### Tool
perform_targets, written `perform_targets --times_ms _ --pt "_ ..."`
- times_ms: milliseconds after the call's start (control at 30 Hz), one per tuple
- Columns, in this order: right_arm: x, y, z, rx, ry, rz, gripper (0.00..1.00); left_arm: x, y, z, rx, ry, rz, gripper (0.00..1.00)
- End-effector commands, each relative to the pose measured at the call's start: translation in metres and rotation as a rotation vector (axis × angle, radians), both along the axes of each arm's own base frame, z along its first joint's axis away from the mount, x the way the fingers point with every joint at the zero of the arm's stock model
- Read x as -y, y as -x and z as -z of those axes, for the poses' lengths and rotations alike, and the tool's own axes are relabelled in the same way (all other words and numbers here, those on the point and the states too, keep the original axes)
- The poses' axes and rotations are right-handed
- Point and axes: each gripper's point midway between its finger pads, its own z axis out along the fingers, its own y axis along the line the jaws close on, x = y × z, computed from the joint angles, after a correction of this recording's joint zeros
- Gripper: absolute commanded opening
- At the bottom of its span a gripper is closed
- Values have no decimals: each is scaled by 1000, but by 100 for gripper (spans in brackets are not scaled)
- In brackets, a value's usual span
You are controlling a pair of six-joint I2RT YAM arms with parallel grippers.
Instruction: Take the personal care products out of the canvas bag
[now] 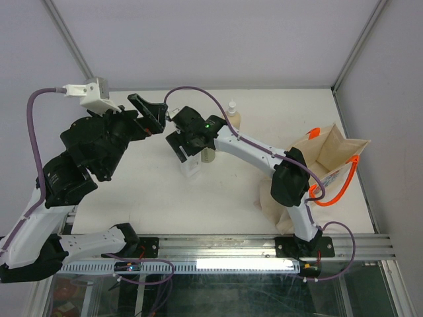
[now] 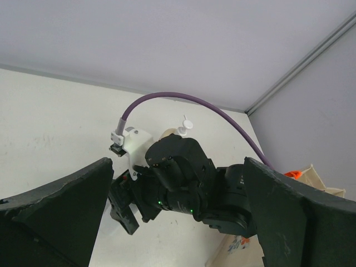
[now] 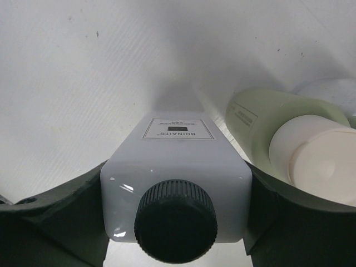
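My right gripper reaches left across the table and is shut on a whitish square bottle with a dark cap. In the right wrist view that bottle stands between my fingers. An olive cylinder with a beige cap stands right beside it. The cream pump bottle stands behind them. My left gripper is open and empty, raised to the left of the bottles. The canvas bag with orange handles stands at the right. The other bottles are hidden.
The right arm's long white link spans the table's middle from the bag to the bottles. In the left wrist view the right wrist fills the gap between my open fingers. The enclosure's back wall and a corner post stand behind the table.
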Motion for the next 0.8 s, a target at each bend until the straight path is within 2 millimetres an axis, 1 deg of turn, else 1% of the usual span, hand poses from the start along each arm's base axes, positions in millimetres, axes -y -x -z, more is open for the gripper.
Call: perform_targets --times_ms 0,100,133,200,233,267,333,500,633,700,767 --pt "-24 -25 -53 151 -149 14 13 -4 0 -5 11 1 -15 99" --pt "-25 -26 -49 146 -147 12 26 -1 -1 -4 7 -2 -4 99" --pt "-26 -25 -48 143 -147 12 33 1 -1 -4 6 -3 1 99" --pt "-26 -24 -49 137 -146 11 50 3 -1 -3 4 -5 8 99" --pt "-25 -24 -49 136 -142 15 62 4 -1 -2 2 -5 12 99" --pt "-23 -24 -50 135 -139 17 70 6 -1 -2 0 -5 20 99" --pt "-21 -23 -53 135 -132 21 78 8 -1 -1 -3 -2 29 99" --pt "-11 -18 -79 126 -147 36 92 11 2 -3 -2 10 53 99" --pt "6 -11 -97 107 -159 70 94 14 4 -4 -2 14 75 99" --pt "18 -4 -116 120 -182 90 95 16 5 -5 -1 19 89 99" --pt "36 5 -131 132 -194 121 95 17 7 -4 -3 22 100 99"
